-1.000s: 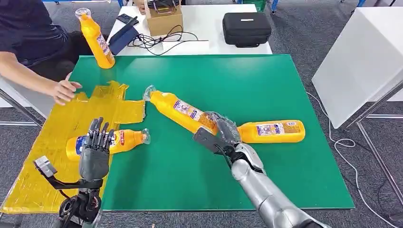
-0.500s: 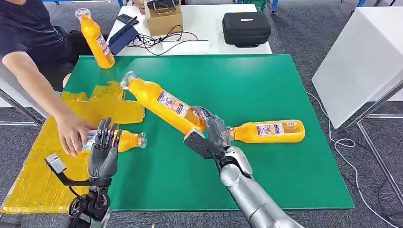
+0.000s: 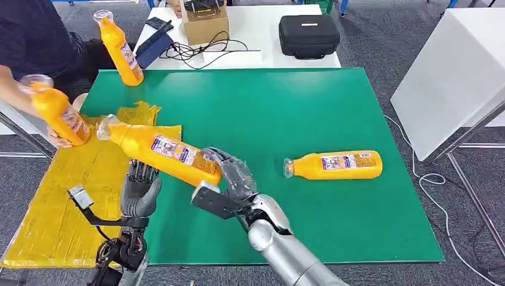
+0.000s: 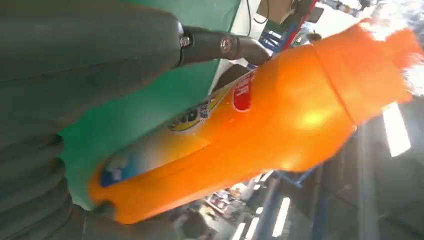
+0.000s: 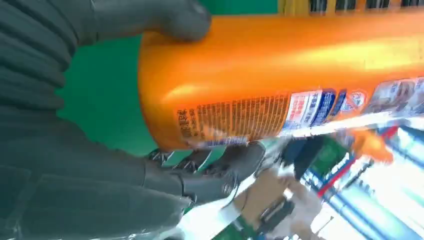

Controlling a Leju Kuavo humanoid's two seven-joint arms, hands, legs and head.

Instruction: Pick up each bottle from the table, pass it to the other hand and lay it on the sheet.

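**Handover under way above the green table**

A green-topped table point(image 3: 309, 119) stands on grey carpet, with a crumpled yellow plastic sheet point(image 3: 71, 196) spread over its left end. Above that end, the right hand point(image 3: 229, 179) grips the base of a long orange plastic bottle with a printed label and clear cap point(image 3: 161, 150), holding it aloft at a slant, cap end out over the sheet's edge. Its fingers point(image 5: 165, 17) wrap the bottle's lower body. The left hand point(image 3: 140, 187) is raised just under the bottle's middle, fingers apart and pointing up; its thumb point(image 4: 90, 45) lies beside the bottle, but whether it has closed on it I cannot tell.

By my reading, this bottle is at the passing step, not yet laid down. A second orange bottle point(image 3: 333, 165) lies on its side on the bare green top, well apart to the right, so it remains. No bottle lies on the sheet now.

A person's hand point(image 3: 56, 138) holds another orange bottle point(image 3: 56, 110) upright at the sheet's far edge. One more upright bottle point(image 3: 119, 47) stands at the table's far left corner. Both wrist views are blurred.
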